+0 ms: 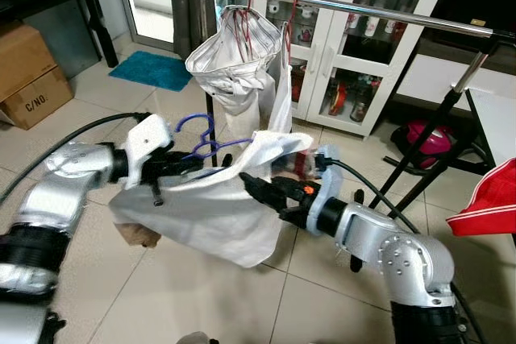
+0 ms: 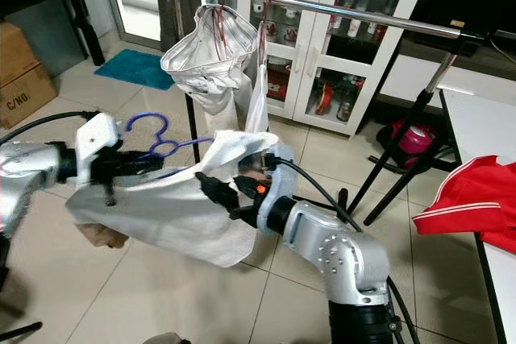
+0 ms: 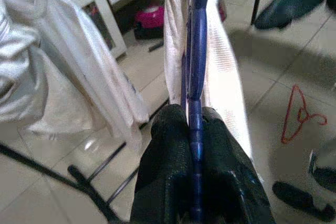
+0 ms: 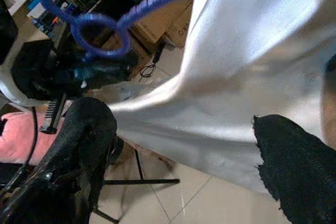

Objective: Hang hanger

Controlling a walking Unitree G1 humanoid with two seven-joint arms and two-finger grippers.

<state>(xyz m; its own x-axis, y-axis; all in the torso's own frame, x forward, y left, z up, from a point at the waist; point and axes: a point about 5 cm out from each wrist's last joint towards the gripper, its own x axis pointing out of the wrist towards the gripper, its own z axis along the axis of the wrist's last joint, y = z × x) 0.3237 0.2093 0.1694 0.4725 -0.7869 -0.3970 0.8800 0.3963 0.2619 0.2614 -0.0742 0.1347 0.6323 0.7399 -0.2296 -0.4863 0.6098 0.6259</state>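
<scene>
Blue twisted-wire hanger (image 1: 201, 138), dressed in a white cloth garment (image 1: 218, 207), is pinched by the left hand (image 1: 173, 168) well below the chrome clothes rail (image 1: 355, 10). Right hand (image 1: 262, 191), fingers spread, is beside the cloth. Judged next: lift, hook over rail.

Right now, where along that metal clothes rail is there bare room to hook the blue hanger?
The silver metal rail is bare from the two red hangers holding white garments toward its right end. The crowded part is the left, around those hangers. The left gripper holds the blue wire hanger with its white shirt below.
</scene>
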